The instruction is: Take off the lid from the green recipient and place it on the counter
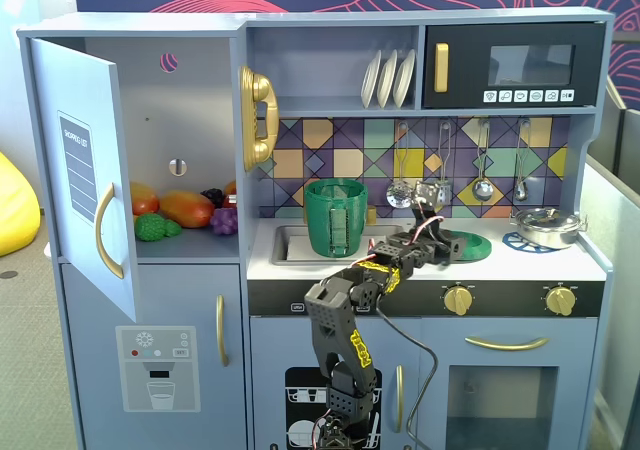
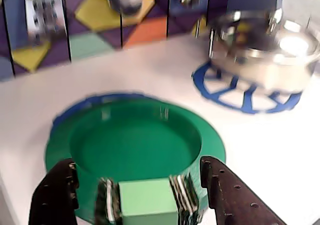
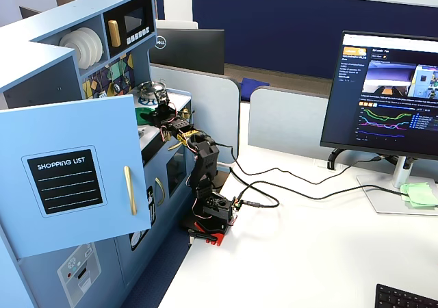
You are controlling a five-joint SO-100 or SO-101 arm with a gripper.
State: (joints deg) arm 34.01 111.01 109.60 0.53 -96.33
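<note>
The green lid [image 2: 135,135] lies flat on the white counter [image 2: 265,155], over a blue burner mark, with its sunken side showing. In a fixed view it lies right of the sink [image 1: 478,246]. My gripper [image 2: 137,164] is open just above its near rim, with a dark finger on each side. A light green block [image 2: 147,202] sits between the fingers, touching neither; I cannot tell what it is. The green recipient [image 1: 335,216] stands upright at the sink, its top open, left of my gripper [image 1: 447,242].
A silver metal pot [image 1: 548,227] sits on the right burner mark, close to the lid's right in the wrist view [image 2: 265,50]. Utensils hang on the tiled back wall [image 1: 482,175]. The fridge door [image 1: 85,175] stands open at left.
</note>
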